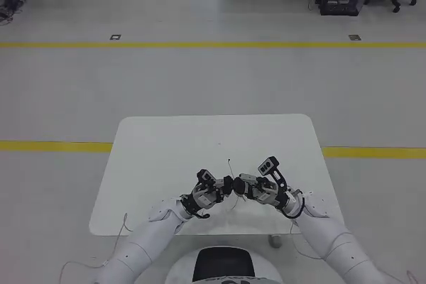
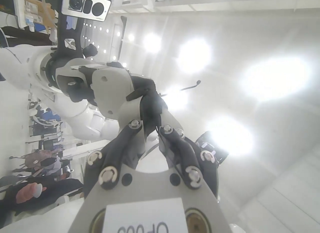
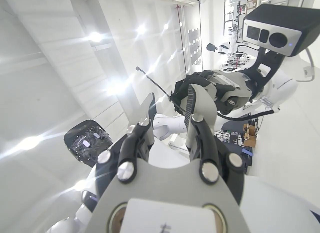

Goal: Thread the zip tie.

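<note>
Over the front middle of the white table (image 1: 199,142), my two grippers meet tip to tip. My left gripper (image 1: 226,186) (image 3: 178,93), with black fingers, is shut on a thin black zip tie (image 1: 229,166) (image 2: 190,86) (image 3: 152,81). The tie's long end sticks out past the fingers and ends in a small head. My right gripper (image 1: 240,187) (image 3: 171,98) is open. Its white-shelled fingers (image 2: 112,86) stand on either side of the left gripper's tips. The held stretch of the strap runs close along one ribbed pad (image 3: 190,101). The tie's other end is hidden behind the fingers.
Both grippers hover just inside the table's near edge (image 1: 220,233). Bare tabletop lies beyond them. On the grey floor, a yellow line (image 1: 50,146) passes behind the table and another (image 1: 213,45) runs farther off.
</note>
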### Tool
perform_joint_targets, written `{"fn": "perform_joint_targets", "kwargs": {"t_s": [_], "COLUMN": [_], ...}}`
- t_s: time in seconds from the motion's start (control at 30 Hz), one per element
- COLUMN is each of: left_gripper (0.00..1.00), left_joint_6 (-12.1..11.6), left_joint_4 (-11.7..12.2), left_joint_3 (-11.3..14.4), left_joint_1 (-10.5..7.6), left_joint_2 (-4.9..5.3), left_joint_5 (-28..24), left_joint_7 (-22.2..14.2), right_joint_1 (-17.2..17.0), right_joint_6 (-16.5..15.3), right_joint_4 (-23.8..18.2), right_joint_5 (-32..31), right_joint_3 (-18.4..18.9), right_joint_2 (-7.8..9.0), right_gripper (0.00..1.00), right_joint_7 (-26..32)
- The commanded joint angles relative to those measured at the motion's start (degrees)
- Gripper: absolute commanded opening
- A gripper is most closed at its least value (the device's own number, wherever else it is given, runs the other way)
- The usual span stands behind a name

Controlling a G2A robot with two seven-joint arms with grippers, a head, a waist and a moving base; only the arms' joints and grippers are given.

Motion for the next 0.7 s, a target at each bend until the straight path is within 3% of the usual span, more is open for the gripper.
{"fn": "perform_joint_targets", "kwargs": {"t_s": [0.0, 0.3, 0.67], "left_gripper": [0.00, 0.00, 0.00], "left_joint_6": [0.0, -0.1, -0.1], "left_joint_4": [0.2, 0.6, 0.9], "left_joint_3": [0.0, 0.0, 0.0], "left_joint_1": [-0.05, -0.12, -0.17], "left_joint_2": [-0.03, -0.11, -0.15], "left_joint_5": [-0.2, -0.5, -0.5], "left_joint_7": [-0.2, -0.6, -0.7], "right_joint_1": [-0.1, -0.5, -1.1], "right_joint_6": [-0.2, -0.8, -0.9], "right_joint_4": [0.0, -0.4, -0.9], "right_joint_5": [-0.2, -1.2, -2.4], "right_joint_3": [0.1, 0.7, 1.7], "right_joint_2": [-0.07, -0.33, -0.59], "right_gripper": [0.21, 0.11, 0.09], "right_joint_7": [0.0, -0.3, -0.3]}}
